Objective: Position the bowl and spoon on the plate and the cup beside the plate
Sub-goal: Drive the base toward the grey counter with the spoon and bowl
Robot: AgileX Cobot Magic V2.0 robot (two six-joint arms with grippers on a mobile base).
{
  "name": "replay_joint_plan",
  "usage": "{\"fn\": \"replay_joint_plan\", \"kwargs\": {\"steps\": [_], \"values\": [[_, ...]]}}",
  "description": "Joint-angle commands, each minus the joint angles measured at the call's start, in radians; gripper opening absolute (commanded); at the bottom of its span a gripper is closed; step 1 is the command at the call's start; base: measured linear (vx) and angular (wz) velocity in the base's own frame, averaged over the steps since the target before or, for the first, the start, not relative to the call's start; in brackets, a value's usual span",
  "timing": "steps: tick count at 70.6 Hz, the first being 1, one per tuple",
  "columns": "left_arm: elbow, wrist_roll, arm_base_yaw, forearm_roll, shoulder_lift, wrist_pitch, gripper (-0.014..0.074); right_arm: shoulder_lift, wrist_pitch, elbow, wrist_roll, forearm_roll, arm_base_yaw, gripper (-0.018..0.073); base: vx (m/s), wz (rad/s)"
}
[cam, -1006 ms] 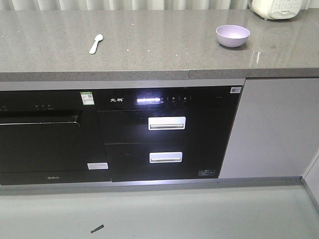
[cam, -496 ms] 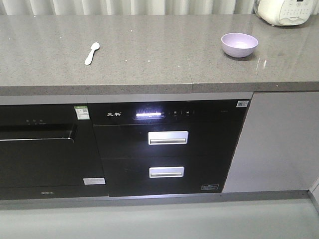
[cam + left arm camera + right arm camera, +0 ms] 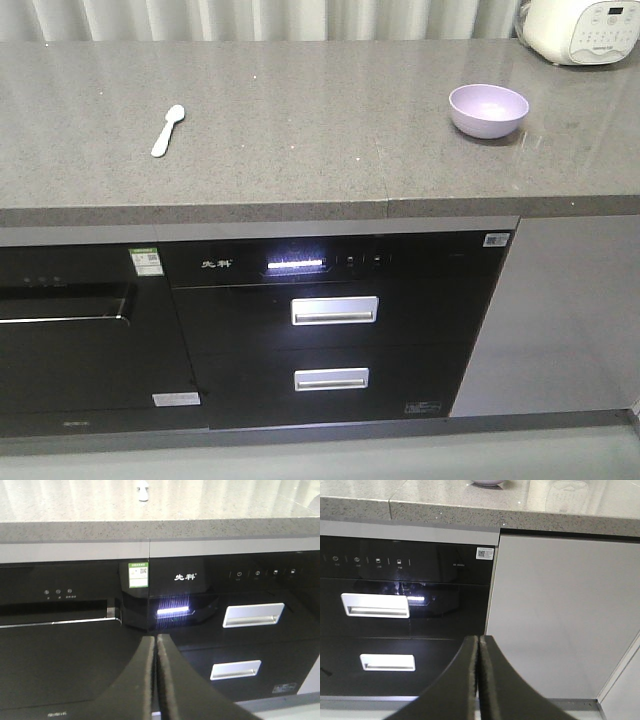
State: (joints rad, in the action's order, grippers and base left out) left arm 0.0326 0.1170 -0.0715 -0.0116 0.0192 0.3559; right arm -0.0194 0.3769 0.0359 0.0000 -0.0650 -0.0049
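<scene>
Spoon (image 3: 168, 131): left part of surface (image 3: 320, 150), mid-depth. Long axis roughly front-to-back, head toward far edge. Bowl (image 3: 488, 109): upright, right part, near white appliance (image 3: 580, 28) at far right corner. Plate, cup: not in view. Left end effector (image 3: 156, 642), right end effector (image 3: 479, 641): fingers together, empty, below front edge, facing black drawer unit (image 3: 330, 330). Spoon up and ahead of left. Pale sliver at top of right wrist view probably bowl, so right arm nearer.

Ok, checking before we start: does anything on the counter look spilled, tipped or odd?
Nothing spilled or damaged: the bowl sits upright, the spoon lies flat, well apart on the counter. Oddly, no plate or cup is in view.
</scene>
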Motion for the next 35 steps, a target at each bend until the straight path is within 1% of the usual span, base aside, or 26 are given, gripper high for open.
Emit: {"fn": "replay_joint_plan", "kwargs": {"steps": [1, 35], "values": [[-0.027, 0.002, -0.001, 0.001, 0.006, -0.074, -0.0006, 0.002, -0.067, -0.001, -0.011, -0.007, -0.002, -0.0003, 0.18, -0.03], [-0.027, 0.002, -0.001, 0.001, 0.006, -0.074, -0.0006, 0.002, -0.068, -0.001, -0.011, -0.007, -0.002, -0.0003, 0.19, -0.03]]}}
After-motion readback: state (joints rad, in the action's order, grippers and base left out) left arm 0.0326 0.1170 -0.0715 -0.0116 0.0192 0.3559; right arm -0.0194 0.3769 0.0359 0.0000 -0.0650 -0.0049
